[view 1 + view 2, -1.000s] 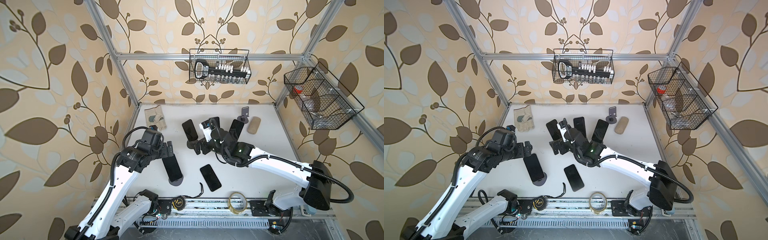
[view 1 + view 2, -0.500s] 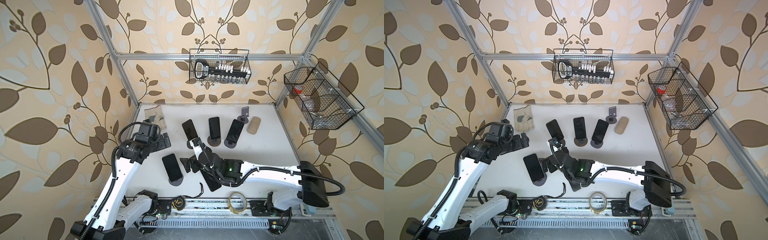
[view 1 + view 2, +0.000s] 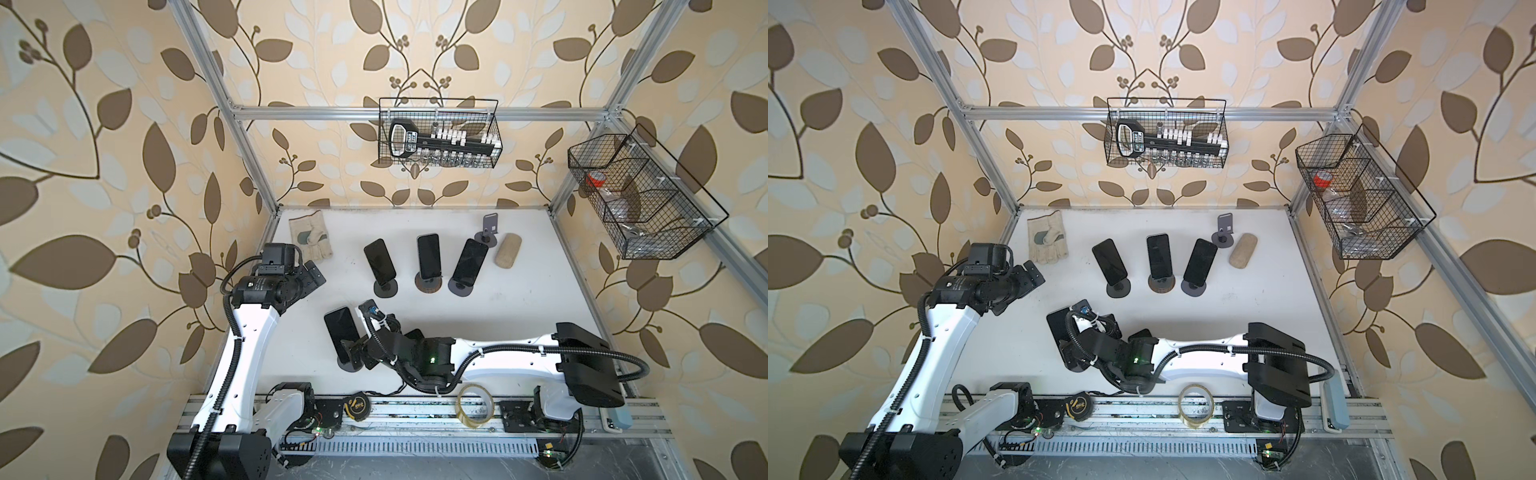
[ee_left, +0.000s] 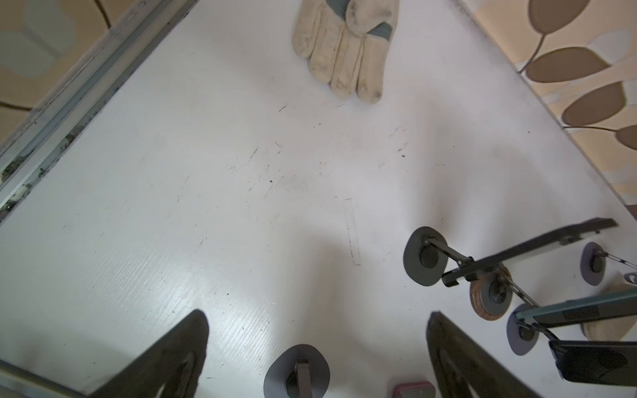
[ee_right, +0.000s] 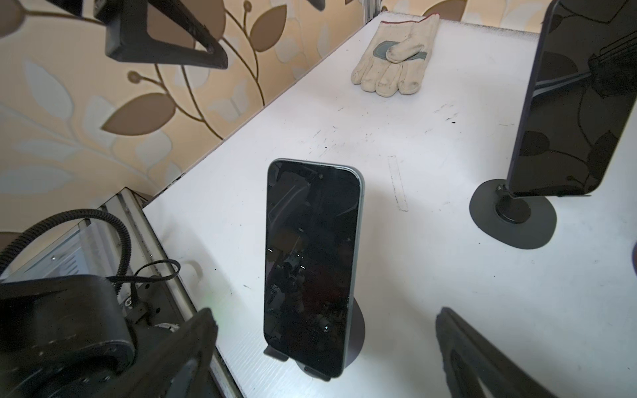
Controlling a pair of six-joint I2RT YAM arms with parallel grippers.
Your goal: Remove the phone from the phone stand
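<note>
A dark phone [image 5: 310,262] leans upright on a round black phone stand [image 5: 360,330] at the front left of the white table [image 3: 519,316]. In both top views this phone [image 3: 340,332] [image 3: 1055,328] sits just left of my right gripper [image 3: 358,353] [image 3: 1073,357]. The right wrist view has the right gripper [image 5: 324,312] open, its fingers [image 5: 193,341] wide to either side of the phone's lower end and not touching it. My left gripper [image 3: 311,274] [image 4: 319,317] hangs open and empty near the left wall, away from the phones.
Three more phones on stands [image 3: 429,255] line the middle of the table, with an empty stand [image 3: 490,226] and a tan block [image 3: 508,251] behind them. A work glove [image 3: 311,241] lies back left. A tape roll [image 3: 476,405] rests on the front rail.
My right arm has swung from the row of three stands down to the front-left phone. The left arm has pulled back from that phone toward the left wall. Both grippers stayed open.
</note>
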